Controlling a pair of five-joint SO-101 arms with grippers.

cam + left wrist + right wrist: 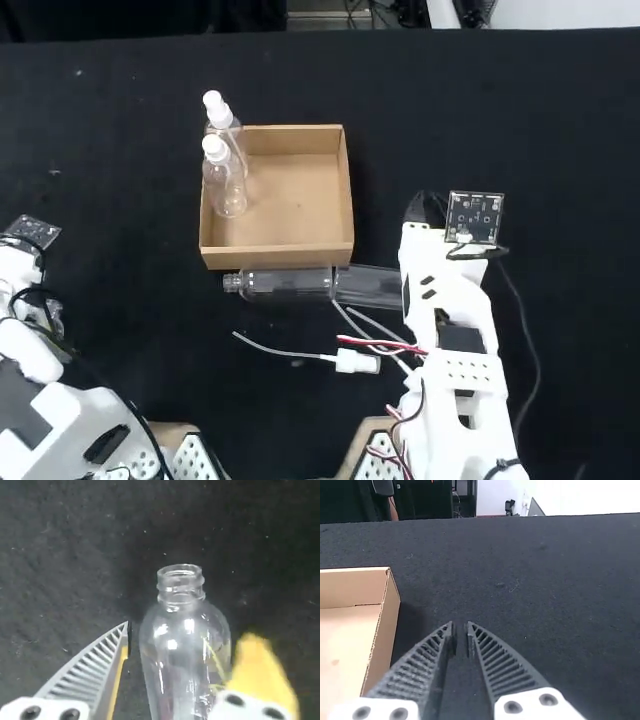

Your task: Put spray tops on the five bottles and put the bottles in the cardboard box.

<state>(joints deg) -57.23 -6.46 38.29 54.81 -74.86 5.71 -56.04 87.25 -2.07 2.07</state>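
High camera looks down; low, close right wrist camera shares the cardboard box [275,255]

Lab: black-draped table [520,110], background cables [360,12].

Left arm [28,345]: white, folded low at the near left corner of the table, its wrist close to the left edge.
Left gripper [189,631]: jaws spread wide on either side of an uncapped bottle [182,645]; the grey ribbed finger [95,675] stands just clear of the glassy wall, and the yellow finger [260,670] overlaps the other side.
Right arm [452,340]: white, stretched from the near edge straight toward the far side, red and white wires looping at its base.
Right wrist: held roughly level, looking out across the table.
Right gripper [460,626]: dark ribbed fingers [492,665] drawn together, a thin slit between the tips, nothing between them.
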